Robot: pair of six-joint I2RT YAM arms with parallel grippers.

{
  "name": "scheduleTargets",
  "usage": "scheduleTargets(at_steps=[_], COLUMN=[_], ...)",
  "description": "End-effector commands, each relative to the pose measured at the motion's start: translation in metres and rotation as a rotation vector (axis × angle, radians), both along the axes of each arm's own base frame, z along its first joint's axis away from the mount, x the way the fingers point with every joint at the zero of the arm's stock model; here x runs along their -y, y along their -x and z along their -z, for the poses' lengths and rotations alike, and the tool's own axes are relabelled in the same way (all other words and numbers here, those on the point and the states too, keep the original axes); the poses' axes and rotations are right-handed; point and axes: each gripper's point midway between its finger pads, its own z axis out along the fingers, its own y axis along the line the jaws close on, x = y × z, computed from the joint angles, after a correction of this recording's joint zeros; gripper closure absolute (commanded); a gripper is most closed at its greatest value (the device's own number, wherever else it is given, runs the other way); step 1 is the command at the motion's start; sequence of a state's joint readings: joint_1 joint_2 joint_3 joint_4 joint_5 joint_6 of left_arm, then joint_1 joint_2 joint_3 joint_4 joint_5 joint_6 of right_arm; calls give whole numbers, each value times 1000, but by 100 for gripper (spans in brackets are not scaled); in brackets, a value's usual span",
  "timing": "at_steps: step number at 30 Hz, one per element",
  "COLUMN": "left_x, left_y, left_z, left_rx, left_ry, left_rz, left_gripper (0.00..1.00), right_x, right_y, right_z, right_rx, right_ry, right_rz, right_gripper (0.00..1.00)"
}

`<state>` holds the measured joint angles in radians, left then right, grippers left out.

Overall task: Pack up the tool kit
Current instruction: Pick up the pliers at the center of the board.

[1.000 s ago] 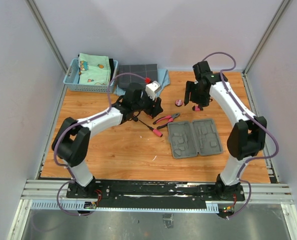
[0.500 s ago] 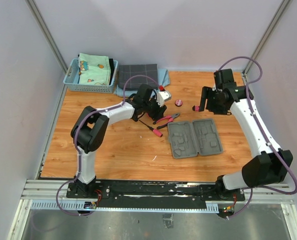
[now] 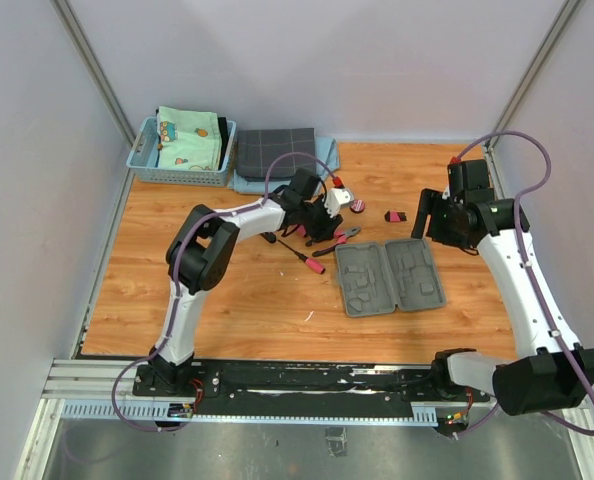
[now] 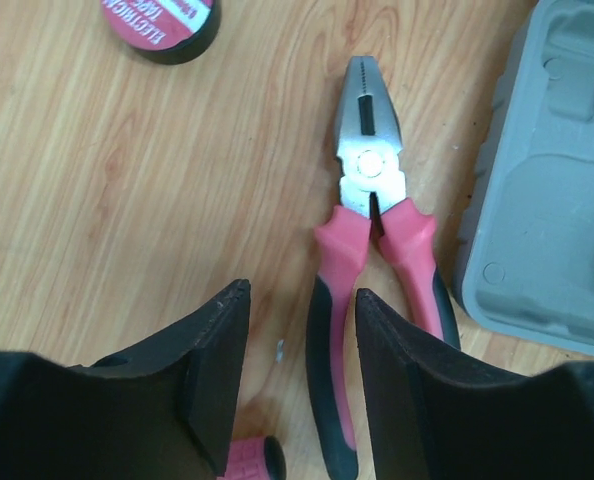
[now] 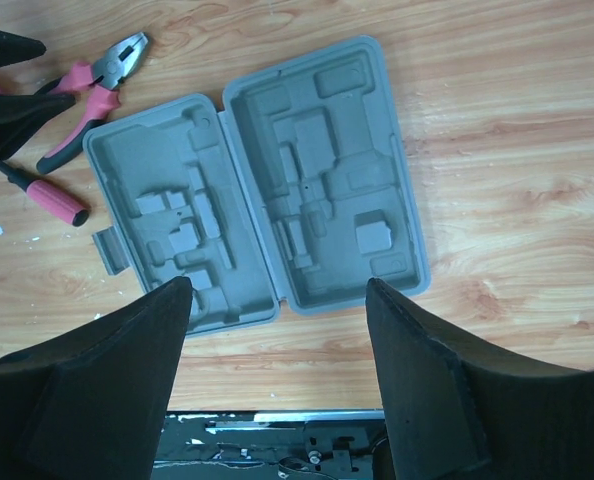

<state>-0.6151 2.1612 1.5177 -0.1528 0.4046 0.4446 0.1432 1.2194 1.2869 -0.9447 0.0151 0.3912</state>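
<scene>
Left gripper (image 4: pixel 302 390), jaws part-open and empty, straddles just one handle of the pink-and-black steel pliers (image 4: pixel 372 175), mid-frame in the left wrist view. Pinch that handle alone and the pliers could splay or swing loose. Right gripper (image 5: pixel 277 300) hangs wide open, empty, above the flat grey plastic hinged case (image 5: pixel 317 190), which lies open centre-frame.

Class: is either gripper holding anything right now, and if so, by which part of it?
Nothing is held. The left gripper stands open astride one handle of the pink-and-black metal pliers; the right gripper is open and empty.
</scene>
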Motion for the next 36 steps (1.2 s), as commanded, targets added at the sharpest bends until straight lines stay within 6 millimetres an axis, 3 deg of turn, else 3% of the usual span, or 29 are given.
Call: scheduleTargets(at_steps=[1,4,8,11,13,16,22,24,27,31,36], left_x=[12,12,8,4,3,0,-14,-8,13,56,103], left_y=[13,22,31,32,28,13,-22,-21,-5,29,70], left_z=[13,24,33,32,21,-14,-127,-173,-221,-256,-255], left_rx=[-46,-89,-116,-119,-107,-61,97,114,10,-120,-273], left_ry=[-16,-30,-47,-56,-47,-15,130,227,415,594,647], left_rz=[73,82,90,81,53,-25,-225,-248,-260,-265,-321], left_gripper=[53,63,69,97,100,100,100,100,100,100,100], right_x=[15,17,21,23,23,23,35,45,64,91,111], right_y=[10,12,14,15,15,15,17,19,23,31,44], right_z=[4,4,5,6,8,8,9,14,25,43,78], right_rx=[-13,-15,-15,-20,-23,-22,-23,-39,-79,-152,-285], right_ry=[21,25,20,18,14,10,24,30,32,40,32], right_rz=[50,52,60,63,63,64,91,107,131,152,142], right_gripper=[28,28,28,28,27,27,25,25,24,23,23])
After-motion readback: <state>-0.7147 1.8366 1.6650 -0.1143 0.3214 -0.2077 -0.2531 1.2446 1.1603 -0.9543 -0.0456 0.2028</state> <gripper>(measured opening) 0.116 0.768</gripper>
